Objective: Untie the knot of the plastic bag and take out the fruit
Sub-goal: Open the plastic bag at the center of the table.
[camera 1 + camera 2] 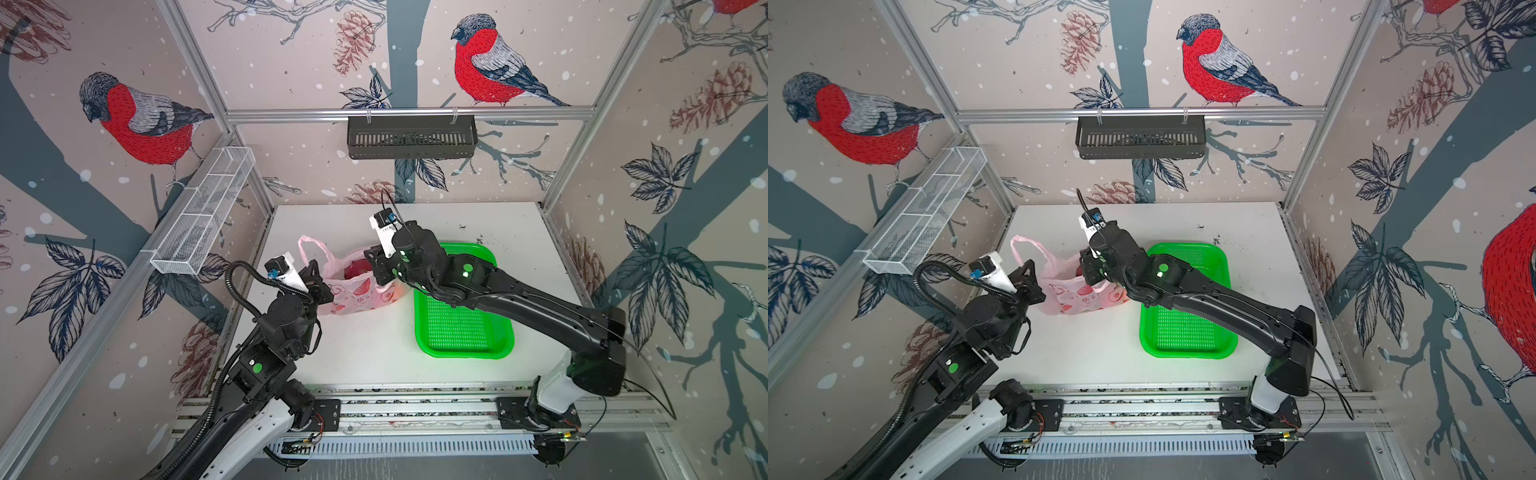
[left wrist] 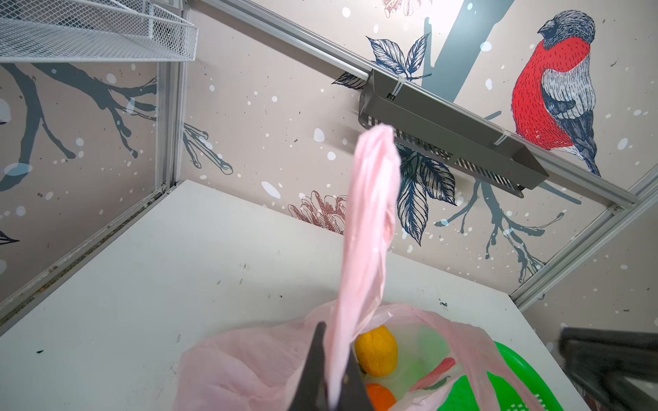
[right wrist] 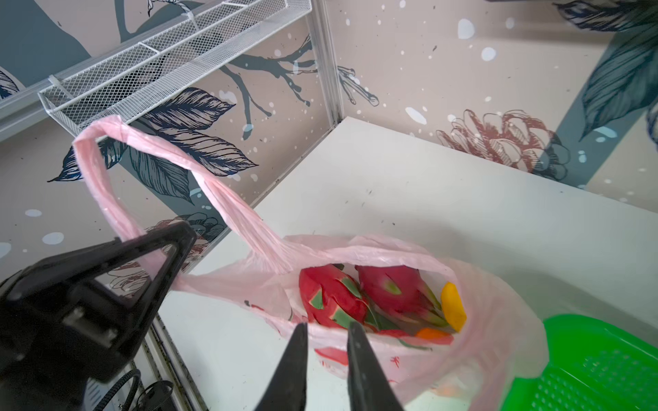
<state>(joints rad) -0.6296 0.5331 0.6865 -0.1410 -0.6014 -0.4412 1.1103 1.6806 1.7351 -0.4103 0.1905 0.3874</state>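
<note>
Red lettering on bag (image 1: 358, 300), 9 o'clock of basket (image 1: 457, 328), too small to read. Nothing else legible.

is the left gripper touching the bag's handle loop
Touching. The left wrist view shows the left gripper shut on the pink handle loop, the film pinched between its fingers.

Open mouth, tight flanks: the plastic bag (image 3: 498, 320) gapes just ahead of the right gripper (image 3: 328, 325), whose narrowly parted jaws hang at its near rim, with the fruit (image 3: 334, 299) piled inside. The left gripper (image 3: 178, 235), pinching a raised handle loop (image 3: 103, 170), blocks one side. A green basket (image 3: 598, 363) crowds the other. Beyond the bag, the table (image 3: 427, 199) lies bare.
</note>
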